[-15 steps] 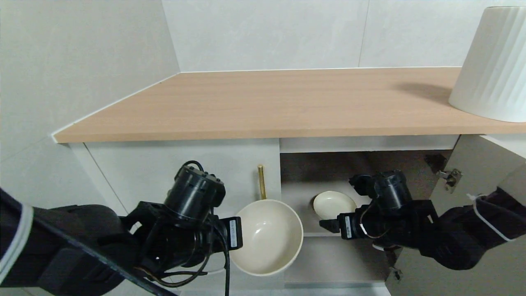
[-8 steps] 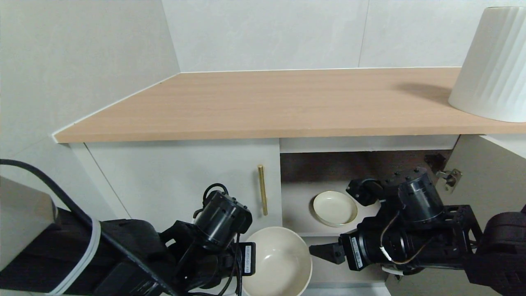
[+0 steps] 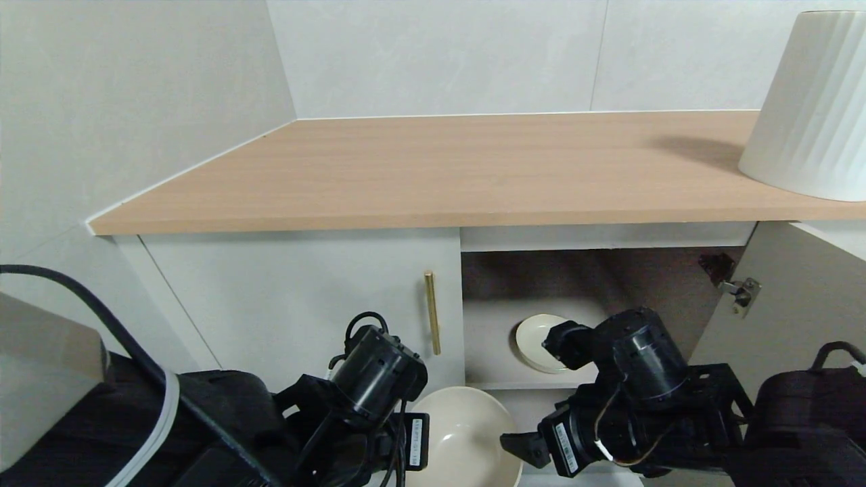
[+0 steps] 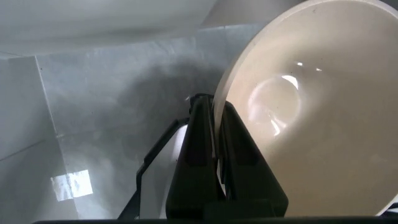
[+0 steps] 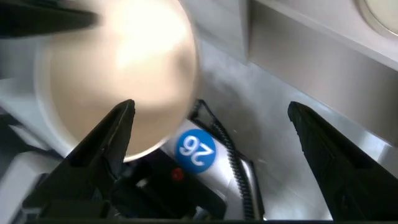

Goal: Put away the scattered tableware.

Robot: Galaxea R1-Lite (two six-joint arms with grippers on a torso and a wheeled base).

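A cream bowl (image 3: 467, 436) hangs low in front of the cupboard, and my left gripper (image 3: 414, 443) is shut on its rim. In the left wrist view the two fingers (image 4: 202, 137) pinch the bowl (image 4: 311, 118) by its edge. My right gripper (image 3: 521, 452) is just right of the bowl, open and holding nothing. Its wrist view shows the bowl (image 5: 118, 81) beyond the spread right gripper (image 5: 210, 107). A small cream plate (image 3: 538, 338) lies on the shelf inside the open cupboard, partly hidden by my right wrist. The plate's edge (image 5: 382, 12) also appears in the right wrist view.
A wooden countertop (image 3: 473, 169) runs above the cupboard, with a white ribbed shade (image 3: 812, 115) on its right end. The left cupboard door with a brass handle (image 3: 430, 311) is closed. The right door (image 3: 778, 304) is swung open on its hinge (image 3: 741, 294).
My left arm has dropped lower and both arms have come towards me. The bowl has gone down with the left gripper, and my right wrist has shifted left across part of the plate.
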